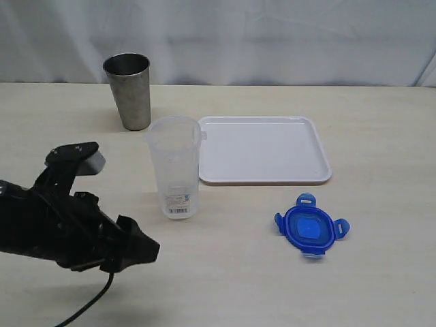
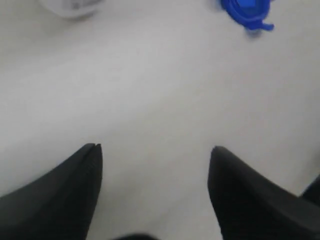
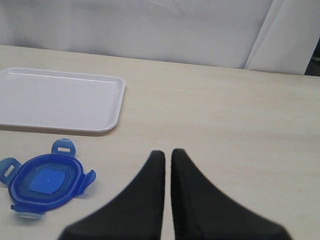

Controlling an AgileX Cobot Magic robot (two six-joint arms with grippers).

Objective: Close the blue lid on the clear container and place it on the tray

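Standing apart over bare surface (image 2: pixel 150 90), the jaws of the left gripper (image 2: pixel 155 148) hold nothing. The jaws of the right gripper (image 3: pixel 167 151) are pressed together and are empty too. Just ahead of the right gripper, the blue lid (image 3: pixel 45 182) lies flat with its four flaps splayed, near the front edge of the tray (image 1: pixel 266 150). The clear container (image 1: pixel 175 167) stands upright and open-mouthed just beside the tray's left edge, with the left arm low in front of it and a grey tumbler (image 1: pixel 128 90) behind. I judge this to be the opening step, the approach, with nothing yet grasped. Next, the right jaws probably need to part and pinch the lid by its rim or a flap, while the left ones steady the container.
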